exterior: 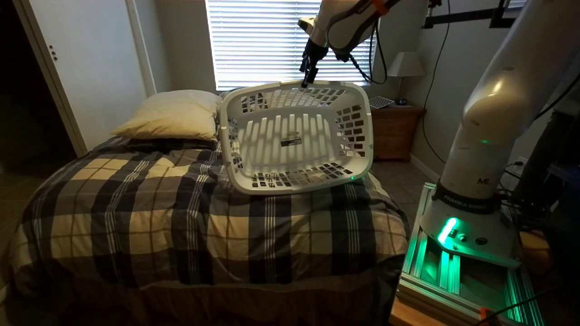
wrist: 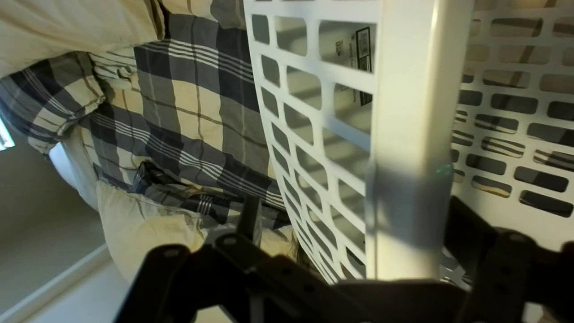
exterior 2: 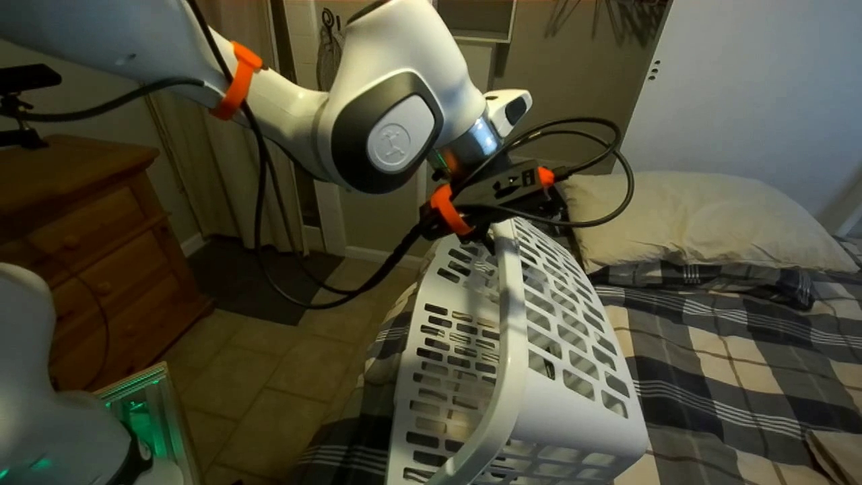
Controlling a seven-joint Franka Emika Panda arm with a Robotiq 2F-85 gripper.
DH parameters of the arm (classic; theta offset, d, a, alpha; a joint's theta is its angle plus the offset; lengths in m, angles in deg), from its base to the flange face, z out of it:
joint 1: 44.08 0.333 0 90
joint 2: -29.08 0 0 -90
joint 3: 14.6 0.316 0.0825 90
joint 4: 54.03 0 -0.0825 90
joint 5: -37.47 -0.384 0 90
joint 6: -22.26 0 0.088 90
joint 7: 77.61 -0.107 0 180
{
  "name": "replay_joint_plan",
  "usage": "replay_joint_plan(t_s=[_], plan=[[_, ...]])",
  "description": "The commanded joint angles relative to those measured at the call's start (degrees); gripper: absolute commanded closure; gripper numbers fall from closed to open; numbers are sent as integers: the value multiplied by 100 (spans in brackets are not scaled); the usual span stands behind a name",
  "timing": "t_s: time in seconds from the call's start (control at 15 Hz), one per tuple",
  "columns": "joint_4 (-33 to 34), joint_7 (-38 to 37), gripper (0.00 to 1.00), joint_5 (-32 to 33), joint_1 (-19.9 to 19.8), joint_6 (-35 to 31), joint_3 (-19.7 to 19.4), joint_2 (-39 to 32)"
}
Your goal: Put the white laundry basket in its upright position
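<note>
Basket (exterior: pixel 297 154) tipped on its side is what we find in an exterior view: it appears to stand on one long wall upon the plaid bedding (exterior: pixel 195 213), mouth facing sideways rather than up, so the righting seems not yet done. The gripper (exterior: pixel 307 78) sits over the upper rim (exterior: pixel 276 86), probably because that lip is the easiest edge to catch and, lying high above the supporting wall, offers good leverage. In an exterior view we see the base facing out across the bedding, with the cream pillow (exterior 2: pixel 707 222) near its far end; we think the basket must roll that way to land upright, and the pillow could hinder it. An orange strap (exterior 2: pixel 450 210) appears to bind the black cable (exterior 2: pixel 397 259) beside the gripper, presumably to keep slack off the work; the fingertips are largely hidden. In the wrist view the fingers (wrist: pixel 471 237) stand spread astride the rim, pinching nothing: one on the mouth side, touching or just beside it, we cannot tell which, the other well apart on the outer side. We take the mouth-side finger to be well placed for pressing the rim back over the base; should it slip, the basket might flop mouth-down.
</note>
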Motion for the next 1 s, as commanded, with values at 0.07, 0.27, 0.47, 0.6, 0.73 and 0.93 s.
replay_joint_plan(t_s=[0.07,0.27,0.47,0.6,0.73,0.93], plan=[[185,658,0,-692,202,-489,-242,-325],[396,1019,0,-1133,274,-1030,-366,-590],[634,934,0,-1469,237,-1608,-475,-914],[847,987,0,-1937,250,-1778,-587,-1170],[1012,1105,0,-2490,268,-1881,-586,-1297],[1197,1219,0,-3169,206,-1808,-429,-1336]])
